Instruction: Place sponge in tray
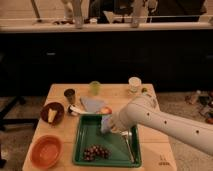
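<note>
The dark green tray (85, 137) lies at the front middle of the wooden table. My gripper (108, 124) reaches in from the right on the white arm (165, 125) and hangs over the tray's upper middle part. It is shut on the small pale grey-blue sponge (105, 121), which it holds well above the tray floor. A bunch of dark grapes (96, 151) and a utensil (129, 145) lie inside the tray.
A pale blue cloth (92, 103) and a white spoon (79, 110) lie behind the tray. An orange bowl (46, 150) sits front left, a dark bowl (52, 114) with a yellow piece left. A dark cup (70, 95), green cup (95, 87) and white cup (134, 84) stand at the back.
</note>
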